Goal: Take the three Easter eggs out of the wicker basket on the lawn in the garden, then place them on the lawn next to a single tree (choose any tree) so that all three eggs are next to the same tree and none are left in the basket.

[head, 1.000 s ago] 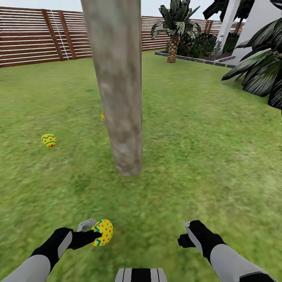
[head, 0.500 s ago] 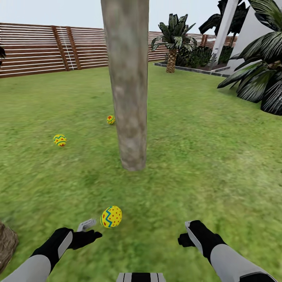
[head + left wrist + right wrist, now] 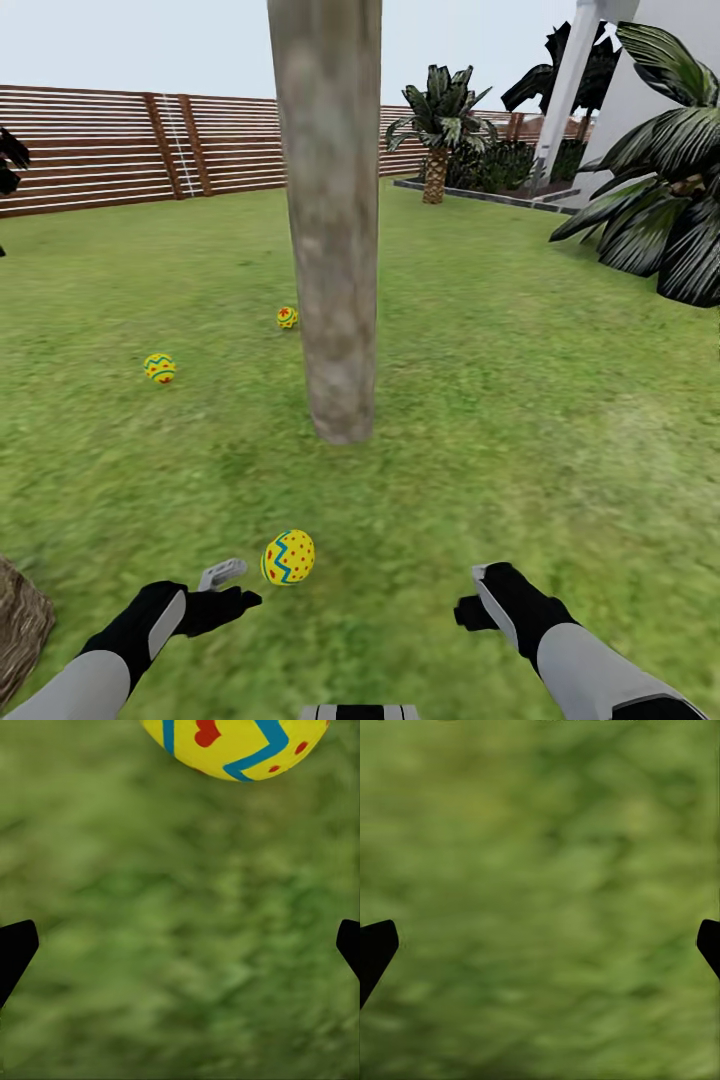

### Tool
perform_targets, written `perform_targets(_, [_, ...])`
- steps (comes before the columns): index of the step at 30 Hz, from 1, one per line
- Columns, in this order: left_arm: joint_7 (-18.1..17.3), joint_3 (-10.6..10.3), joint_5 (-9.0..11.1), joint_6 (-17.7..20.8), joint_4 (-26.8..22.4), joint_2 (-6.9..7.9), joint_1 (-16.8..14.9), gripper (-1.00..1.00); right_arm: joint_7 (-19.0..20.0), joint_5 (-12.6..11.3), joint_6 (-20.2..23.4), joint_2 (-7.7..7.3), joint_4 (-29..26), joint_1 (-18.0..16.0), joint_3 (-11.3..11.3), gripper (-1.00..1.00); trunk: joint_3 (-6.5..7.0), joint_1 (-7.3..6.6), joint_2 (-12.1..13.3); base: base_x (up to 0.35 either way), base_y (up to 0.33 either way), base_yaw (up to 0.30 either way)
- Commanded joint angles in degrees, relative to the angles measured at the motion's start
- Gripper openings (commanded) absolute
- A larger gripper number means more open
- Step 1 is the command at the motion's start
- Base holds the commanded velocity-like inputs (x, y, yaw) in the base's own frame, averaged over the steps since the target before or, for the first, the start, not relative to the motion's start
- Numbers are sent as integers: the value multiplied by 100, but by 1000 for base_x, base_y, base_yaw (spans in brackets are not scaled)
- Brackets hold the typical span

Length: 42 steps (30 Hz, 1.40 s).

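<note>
Evidently the last placement was done: the left gripper (image 3: 232,585) stood spread and empty at lower left, its fingertips (image 3: 16,949) wide apart, the nearest egg (image 3: 288,557) resting on the lawn (image 3: 520,420) just ahead of it. Two more eggs (image 3: 159,367) lay left of centre beside the tree (image 3: 335,300). The right gripper (image 3: 540,945) was likewise released. Next, I judge, only withdrawing remained.

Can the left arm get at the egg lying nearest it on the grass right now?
Probably yes. The nearest egg lies on open lawn just ahead of the left gripper, whose jaws are open and empty, with nothing between them. The tree stands beyond it.
</note>
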Motion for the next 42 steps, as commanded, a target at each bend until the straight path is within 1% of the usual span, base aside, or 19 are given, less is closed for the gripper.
perform_targets(1, [-14, 34, 13, 48, -4, -5, -1, 100, -38, -58, 30, -5, -11, -1, 42, 100, -5, -1, -2, 0, 169, 0])
perform_targets(4, [-17, 34, 12, 50, -1, -10, -1, 100, -36, -63, 30, -5, -11, -1, 42, 100, -5, -1, -2, 0, 229, 0])
perform_targets(10, [-27, 32, 15, 36, 158, -21, -1, 100, -37, -65, 30, -5, -11, -1, 42, 100, 128, -17, 6, 28, 175, 0])
perform_targets(13, [-29, 28, 9, 34, 191, -125, -1, 100, -37, -65, 30, -5, -11, -1, 42, 100, 195, -24, 10, 6, 19, 0])
perform_targets(15, [-17, 26, -8, 33, 197, -169, -1, 100, -36, -67, 30, -5, -11, -1, 42, 100, 239, -30, 13, -64, 6, 0])
perform_targets(20, [-53, 25, -12, 33, 202, -191, -1, 100, -37, -71, 30, -5, -11, -1, 42, 100, 350, -42, 20, -279, 51, 0])
perform_targets(36, [-56, 25, -3, 33, 202, -196, -1, 100, -35, -72, 30, -5, -11, -1, 42, 100, 704, -84, 41, -322, 92, 0])
perform_targets(39, [-30, 25, 10, 26, 205, -238, -1, 100, -35, -72, 27, -5, -11, -1, 38, 100, 771, -91, 45, -29, 7, 0])
perform_targets(40, [-7, 32, 8, -120, 303, -294, -1, 100, -35, -71, 29, -5, -11, -1, 42, 100, 793, -94, 46, 2, 1, 0])
perform_targets(42, [-3, 33, 13, -175, 371, -307, -1, 100, -28, -73, 29, -5, -11, -1, 42, 100, 793, -94, 46, 41, 0, 0])
